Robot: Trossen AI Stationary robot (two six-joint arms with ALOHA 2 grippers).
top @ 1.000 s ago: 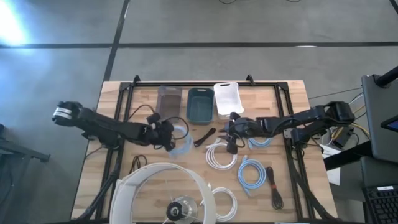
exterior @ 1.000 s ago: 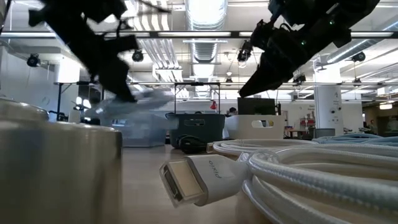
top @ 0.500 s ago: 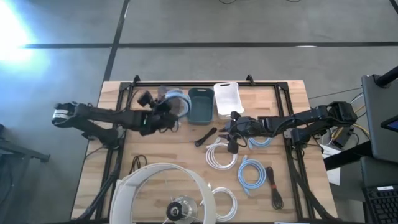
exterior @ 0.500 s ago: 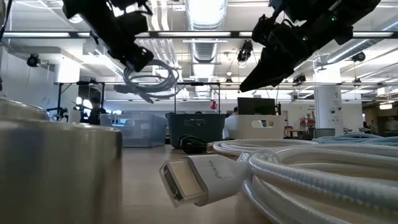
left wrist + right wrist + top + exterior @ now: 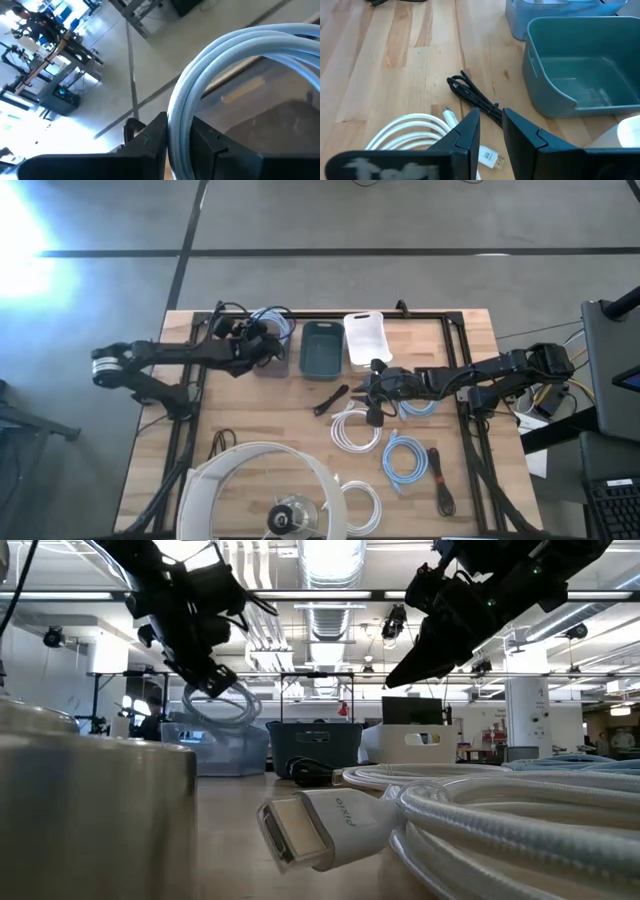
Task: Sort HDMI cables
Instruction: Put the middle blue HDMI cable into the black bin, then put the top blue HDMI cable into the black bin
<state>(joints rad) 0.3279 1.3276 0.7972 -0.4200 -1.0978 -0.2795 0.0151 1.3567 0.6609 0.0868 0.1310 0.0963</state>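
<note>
Several cables (image 5: 402, 460) lie unsorted on the counter (image 5: 470, 490) near our right hand (image 5: 372, 392), whose fingers stand slightly apart, holding nothing. Our left hand (image 5: 262, 340) grips a light blue cable (image 5: 272, 321) over the clear bin (image 5: 272, 364). Most sorting remains.

Both arms are dark, jointed links with thin black cables looped alongside (the left one ends in a silver collar). Each carries two black, angular, wedge-shaped fingers (image 5: 468, 131).
</note>
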